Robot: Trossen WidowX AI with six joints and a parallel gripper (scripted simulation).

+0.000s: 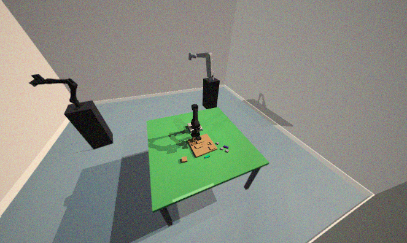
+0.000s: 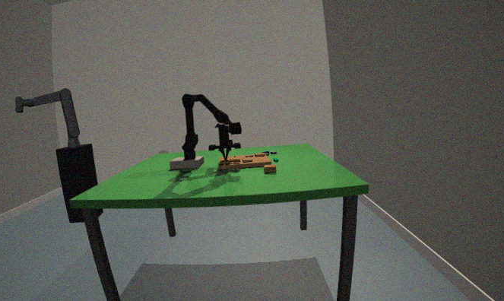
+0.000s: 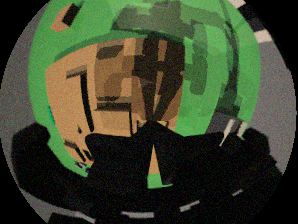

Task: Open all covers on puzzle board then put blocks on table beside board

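Observation:
The wooden puzzle board [image 1: 204,151] [image 2: 250,165] [image 3: 62,95] lies flat on the table, with dark slots and recesses in its top. My gripper [image 2: 226,159] [image 3: 151,120] is shut and empty. Its tips point down at or just above the board's edge nearest the arm base; contact cannot be told. In the wrist view the board's slotted top [image 3: 114,120] lies just left of the tips. An orange block [image 1: 184,159] [image 2: 270,169], a teal block [image 1: 207,156] [image 2: 276,160] and a purple block [image 1: 226,146] rest on the table outside the board. The fingers and their shadow hide part of the board.
Several small pale pieces [image 1: 227,151] lie near the purple block. The arm's pale base [image 2: 186,163] stands on the green table [image 1: 177,184] [image 2: 307,179] behind the board. Two other arms stand on black pedestals [image 1: 89,126] [image 1: 210,93] off the table.

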